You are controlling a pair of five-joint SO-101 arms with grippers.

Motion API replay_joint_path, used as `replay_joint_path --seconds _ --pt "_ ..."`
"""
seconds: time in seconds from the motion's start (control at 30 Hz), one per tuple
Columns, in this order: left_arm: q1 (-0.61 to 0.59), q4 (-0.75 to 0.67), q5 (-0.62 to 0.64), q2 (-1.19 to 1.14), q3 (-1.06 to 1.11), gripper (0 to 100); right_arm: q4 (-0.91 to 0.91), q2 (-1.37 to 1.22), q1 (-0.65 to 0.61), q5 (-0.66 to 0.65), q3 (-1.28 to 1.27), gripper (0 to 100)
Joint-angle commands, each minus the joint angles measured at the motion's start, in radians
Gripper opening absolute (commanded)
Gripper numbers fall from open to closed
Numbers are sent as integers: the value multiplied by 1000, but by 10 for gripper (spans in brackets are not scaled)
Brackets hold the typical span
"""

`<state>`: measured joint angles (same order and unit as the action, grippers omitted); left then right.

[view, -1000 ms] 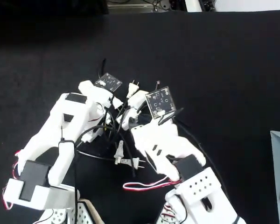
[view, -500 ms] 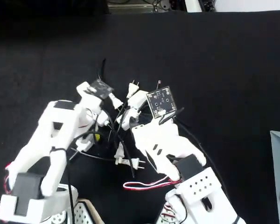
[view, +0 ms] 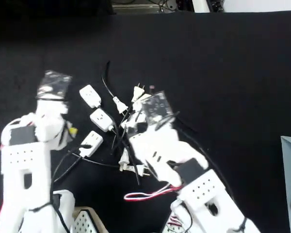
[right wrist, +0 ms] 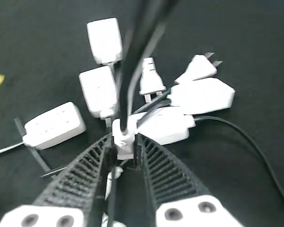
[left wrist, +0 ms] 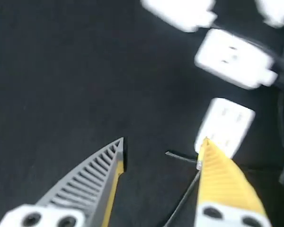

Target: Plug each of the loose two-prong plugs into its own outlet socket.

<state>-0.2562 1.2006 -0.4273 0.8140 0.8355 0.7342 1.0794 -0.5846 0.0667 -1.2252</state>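
As far as you can see, none of the plugging is done. The three white outlet sockets [view: 101, 119] lie in a row left of centre on the black desk [view: 233, 73]; their faces look bare, with no prongs seated in any of them. Your right tool [right wrist: 124, 142] is clamped on a white plug [right wrist: 123, 134], and its black cord [right wrist: 137, 52] runs up out from between the jaws; that plug sits in the tangle just right of the sockets, near the middle one but not in it. Your left tool [left wrist: 161, 150] is spread apart with nothing in it, over bare desk left of the sockets; its yellow finger [left wrist: 222, 184] is just short of the closest socket [left wrist: 226, 124].

Other loose plugs wait: a two-prong plug [view: 119, 104] just right of the far socket; another [view: 138, 91] a little farther right, prongs pointing far; a third [view: 136, 169] lying nearer, beside the right arm. I judge you to be at the first insertion, with one plug gripped and none seated; all the rest is left to do, and I cannot tell whether there are sockets enough for every plug.
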Motion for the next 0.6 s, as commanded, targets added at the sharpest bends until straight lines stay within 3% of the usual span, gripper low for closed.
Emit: replay_joint_path --seconds 0.0,0.13,0.33,0.57 --pt "-147 2 110 123 62 249 -18 -142 -66 -8 142 13" --pt "-216 2 183 180 120 246 -48 -331 -127 -9 266 12" --pt "-251 0 270 242 205 245 -253 -578 -167 -68 308 12" --pt "-254 -140 328 322 367 245 -341 -754 -178 -118 363 12"
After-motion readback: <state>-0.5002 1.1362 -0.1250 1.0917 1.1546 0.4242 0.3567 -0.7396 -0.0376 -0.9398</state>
